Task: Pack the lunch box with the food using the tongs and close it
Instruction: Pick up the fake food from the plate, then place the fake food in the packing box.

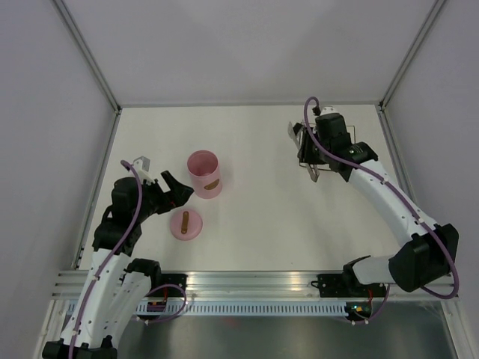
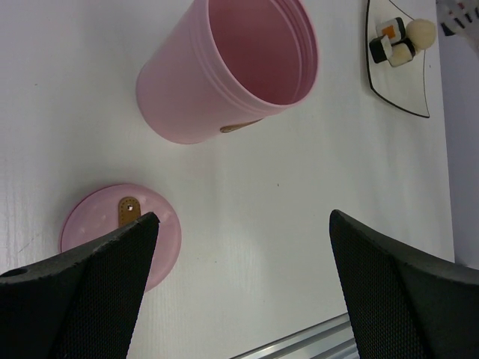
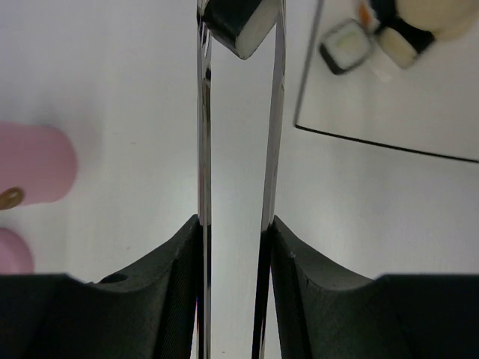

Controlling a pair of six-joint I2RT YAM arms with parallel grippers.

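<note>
The right gripper (image 3: 236, 224), clamped on the tongs (image 3: 238, 134), holds 1 food piece (image 3: 238, 24) near the tabletop's right edge; next, carry it to the lunch box (image 1: 203, 173) left of centre. The left gripper (image 2: 239, 224) gapes.

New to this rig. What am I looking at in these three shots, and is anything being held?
Two robot arms bolted at a table's near edge. One shot is from a fixed overhead camera; the other two are from cameras on each wrist.

On the table: an open pink lunch box, its lid lying beside it, and a white plate with a few food pieces.

The left gripper hangs open and empty above the lid. The right gripper squeezes metal tongs, whose tips pinch one dark-edged food piece.
</note>
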